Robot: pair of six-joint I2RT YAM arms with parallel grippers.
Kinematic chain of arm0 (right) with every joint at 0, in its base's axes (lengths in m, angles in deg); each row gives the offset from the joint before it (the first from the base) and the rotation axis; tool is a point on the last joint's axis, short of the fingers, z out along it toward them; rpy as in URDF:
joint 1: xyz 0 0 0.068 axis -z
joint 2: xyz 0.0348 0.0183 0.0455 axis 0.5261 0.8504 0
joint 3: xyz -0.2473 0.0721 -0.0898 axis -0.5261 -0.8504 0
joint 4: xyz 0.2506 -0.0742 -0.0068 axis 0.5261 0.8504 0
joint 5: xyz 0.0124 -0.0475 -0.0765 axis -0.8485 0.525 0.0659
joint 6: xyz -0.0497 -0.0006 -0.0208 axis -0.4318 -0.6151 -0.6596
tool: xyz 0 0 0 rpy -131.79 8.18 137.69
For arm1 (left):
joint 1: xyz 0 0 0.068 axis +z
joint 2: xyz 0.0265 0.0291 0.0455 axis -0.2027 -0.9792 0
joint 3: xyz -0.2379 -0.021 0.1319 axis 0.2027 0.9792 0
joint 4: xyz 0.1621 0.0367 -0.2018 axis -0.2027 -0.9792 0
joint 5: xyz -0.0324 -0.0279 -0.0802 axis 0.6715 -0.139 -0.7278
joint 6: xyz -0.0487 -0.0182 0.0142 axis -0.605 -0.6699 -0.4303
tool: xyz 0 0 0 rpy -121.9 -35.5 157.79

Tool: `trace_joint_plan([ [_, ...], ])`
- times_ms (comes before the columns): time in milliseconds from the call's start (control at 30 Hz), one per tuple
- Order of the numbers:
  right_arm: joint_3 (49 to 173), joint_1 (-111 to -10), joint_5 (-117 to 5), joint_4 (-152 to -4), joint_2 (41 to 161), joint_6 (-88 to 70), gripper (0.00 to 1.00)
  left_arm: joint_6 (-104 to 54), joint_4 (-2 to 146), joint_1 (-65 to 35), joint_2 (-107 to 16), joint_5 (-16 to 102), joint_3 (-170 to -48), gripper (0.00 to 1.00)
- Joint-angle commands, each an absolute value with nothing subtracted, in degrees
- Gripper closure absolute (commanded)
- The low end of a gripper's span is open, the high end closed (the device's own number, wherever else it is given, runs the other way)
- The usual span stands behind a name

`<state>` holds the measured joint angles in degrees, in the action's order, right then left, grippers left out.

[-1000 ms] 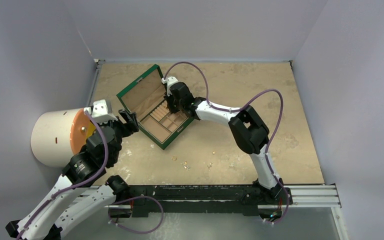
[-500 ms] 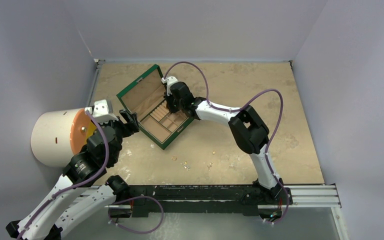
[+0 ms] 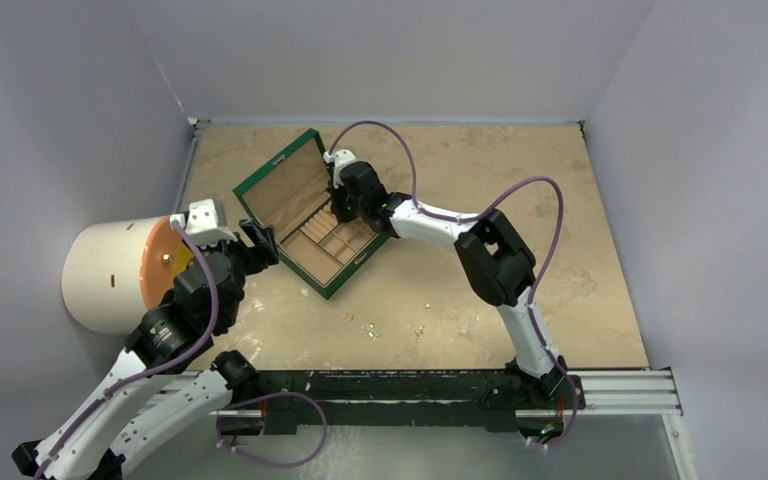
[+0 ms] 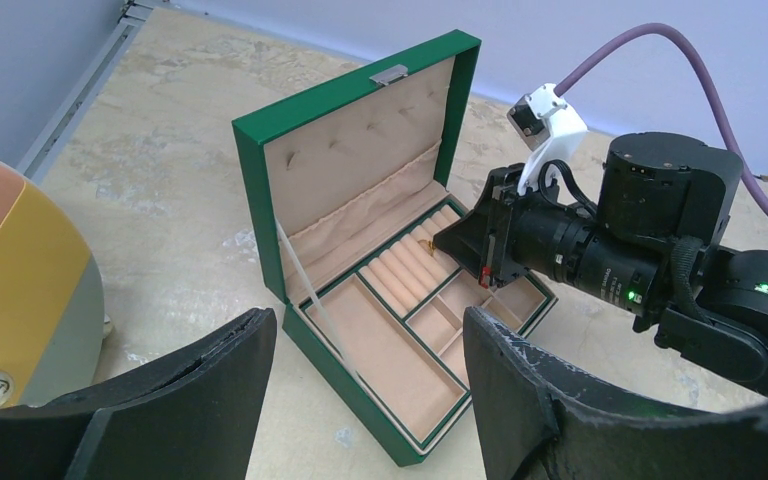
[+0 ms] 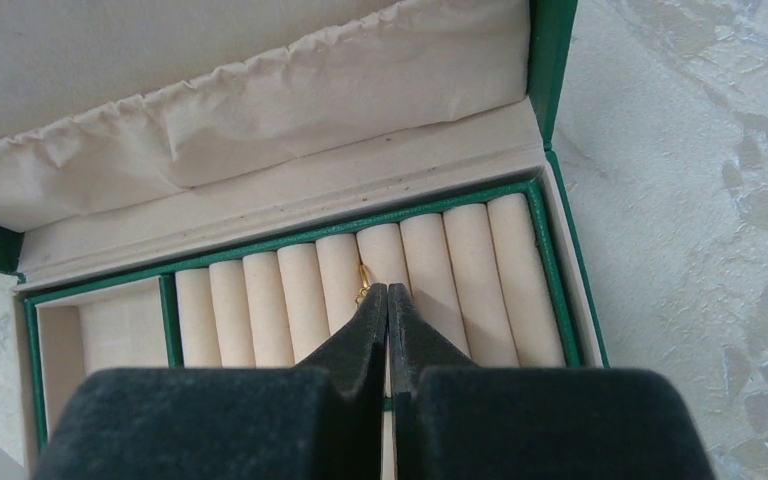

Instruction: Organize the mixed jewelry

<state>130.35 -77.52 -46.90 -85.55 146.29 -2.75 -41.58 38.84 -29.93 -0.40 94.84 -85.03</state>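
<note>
The green box [image 3: 332, 290] lies open, lid up, with a tan lining. My right gripper [image 5: 388, 292] is shut, its tips over the ring rolls [image 5: 300, 300] in the box. A small gold piece [image 5: 364, 283] sits in the groove between two rolls, right against the left fingertip, not visibly between the jaws. It also shows in the left wrist view as the gold piece [image 4: 426, 243]. Several tiny gold pieces of mixed jewelry [image 3: 370, 328] lie loose on the table in front of the box. My left gripper [image 4: 370, 370] hovers open and empty near the box's front left corner [image 4: 345, 385].
A white cylinder with an orange and yellow face [image 3: 110, 275] stands at the left wall, beside my left arm. The right arm [image 3: 495, 255] arches over the table's middle. A black rail [image 3: 440, 390] runs along the near edge.
The right arm has edged very slightly left over the box; the left arm and the loose pieces have not moved.
</note>
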Motion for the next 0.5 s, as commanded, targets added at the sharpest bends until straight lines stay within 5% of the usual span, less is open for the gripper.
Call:
trace_joint_plan([
  [0,131.84,-77.54,-48.18,-86.28,146.61,-1.75,1.0,-41.56,40.99,-29.41,-0.68,94.69,-85.22,0.32],
  [467,119.44,-77.54,-46.43,-89.91,132.6,-1.98,0.97,-41.64,40.88,-29.41,-0.96,94.77,-85.18,0.32],
])
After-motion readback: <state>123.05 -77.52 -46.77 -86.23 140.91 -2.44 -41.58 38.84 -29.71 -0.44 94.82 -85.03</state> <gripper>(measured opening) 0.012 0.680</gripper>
